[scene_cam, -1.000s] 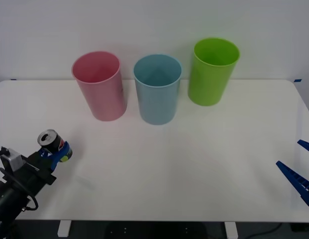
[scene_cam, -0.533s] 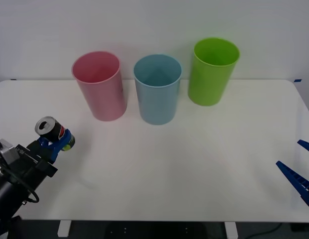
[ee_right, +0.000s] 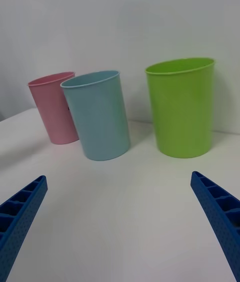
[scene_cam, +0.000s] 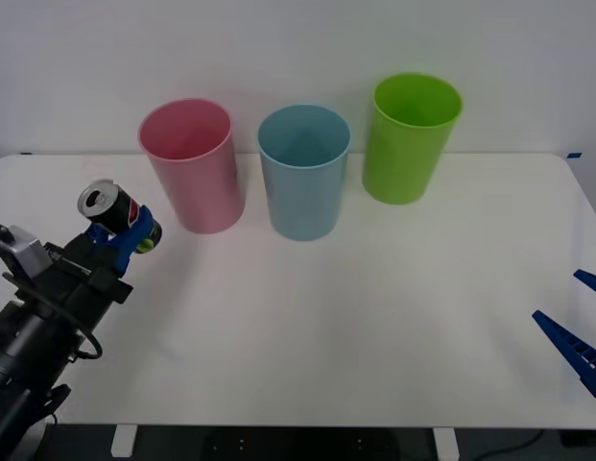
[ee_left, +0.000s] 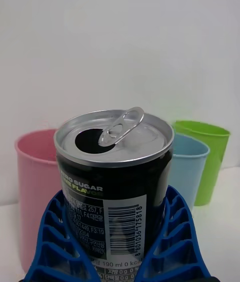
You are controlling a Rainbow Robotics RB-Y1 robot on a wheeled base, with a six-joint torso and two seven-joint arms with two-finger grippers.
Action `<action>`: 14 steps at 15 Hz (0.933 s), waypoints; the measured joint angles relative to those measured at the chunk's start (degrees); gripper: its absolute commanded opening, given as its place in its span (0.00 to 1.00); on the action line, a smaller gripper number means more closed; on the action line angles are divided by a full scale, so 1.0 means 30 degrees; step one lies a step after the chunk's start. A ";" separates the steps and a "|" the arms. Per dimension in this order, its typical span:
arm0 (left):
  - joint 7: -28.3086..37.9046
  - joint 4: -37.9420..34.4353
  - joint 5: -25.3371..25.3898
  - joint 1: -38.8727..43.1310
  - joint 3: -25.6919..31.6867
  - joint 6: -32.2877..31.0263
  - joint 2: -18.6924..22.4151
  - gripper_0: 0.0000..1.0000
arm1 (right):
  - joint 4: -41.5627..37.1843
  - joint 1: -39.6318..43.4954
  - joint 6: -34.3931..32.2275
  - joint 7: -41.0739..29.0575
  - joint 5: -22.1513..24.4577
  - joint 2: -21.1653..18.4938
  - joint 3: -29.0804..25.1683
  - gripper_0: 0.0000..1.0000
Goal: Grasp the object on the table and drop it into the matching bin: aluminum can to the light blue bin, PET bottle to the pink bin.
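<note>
Reading "ZERO SUGAR", aluminum can (ee_left: 114, 182), barcode

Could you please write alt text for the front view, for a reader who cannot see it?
The left gripper holds an opened aluminum can above the white table, near the pink bin. The light blue bin and a lime green bin stand beside it; the right gripper waits open at the table's right edge.

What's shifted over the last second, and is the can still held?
The left hand has carried the can up and forward, toward the pink bin, with its fingers still shut on it. The right hand stays open at the table's right edge. The pink, light blue bin and green bin have not moved.
</note>
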 measured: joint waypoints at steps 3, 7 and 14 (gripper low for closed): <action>0.2485 -0.0733 -0.1540 -0.0967 -0.0361 0.0950 0.0001 0.00 | 0.0000 0.0000 0.0000 0.0001 0.0000 0.0000 0.0000 1.00; 0.6659 -0.0705 -0.4018 -0.3561 -0.0540 0.1156 0.0001 0.00 | 0.0000 0.0000 0.0000 0.0000 0.0000 0.0000 0.0000 1.00; 0.9278 0.2514 -0.7786 -0.9140 -0.1715 0.1256 0.0001 0.00 | -0.0001 0.0000 0.0000 0.0001 0.0000 0.0000 0.0000 1.00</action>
